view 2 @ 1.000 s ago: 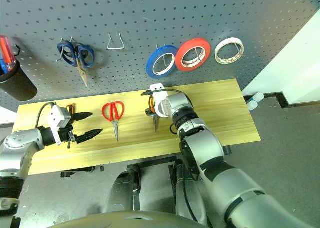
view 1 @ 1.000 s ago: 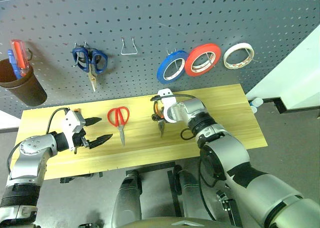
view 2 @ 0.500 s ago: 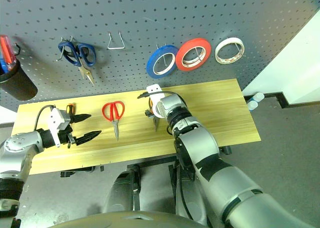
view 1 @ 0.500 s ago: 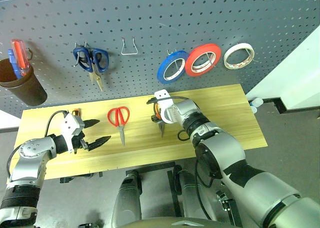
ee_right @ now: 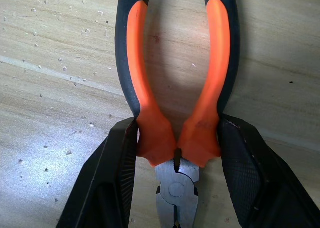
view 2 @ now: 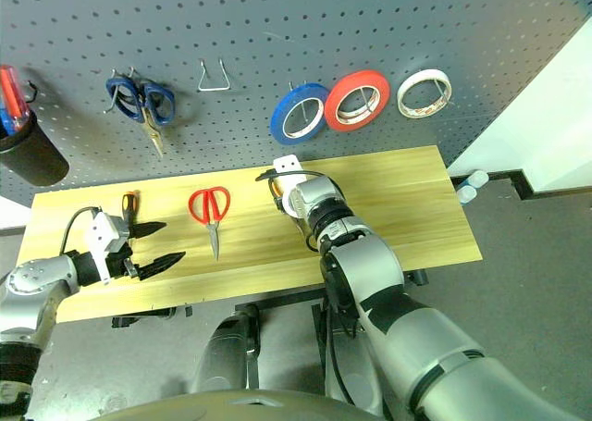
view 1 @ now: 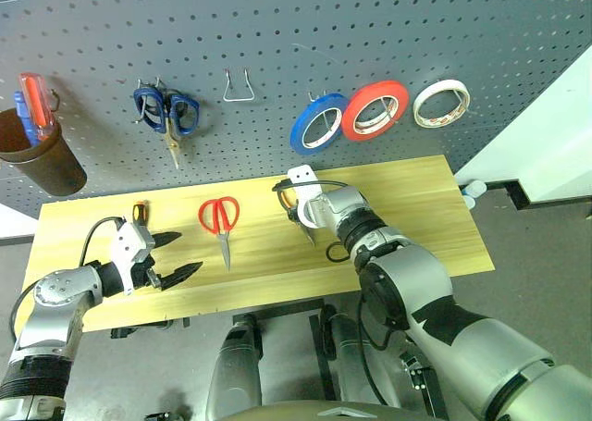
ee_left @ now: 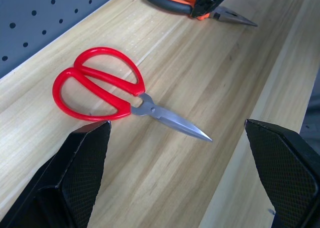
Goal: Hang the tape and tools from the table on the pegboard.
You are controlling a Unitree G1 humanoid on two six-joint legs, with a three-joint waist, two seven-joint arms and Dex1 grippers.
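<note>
The right gripper [ee_right: 177,168] clamps the small orange-and-black-handled pliers [ee_right: 176,82] near their pivot, flat on the light wooden tabletop [view 1: 407,208]. Squeeze firmly, then lift straight. The left gripper [ee_left: 180,178] hangs spread before the red-handled scissors [ee_left: 107,90].

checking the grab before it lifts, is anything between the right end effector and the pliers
Nothing visible. The right end effector already has a finger on each side of the pliers, against the handles near the pivot, as they lie on the table. The red scissors lie well off to its left.
</note>
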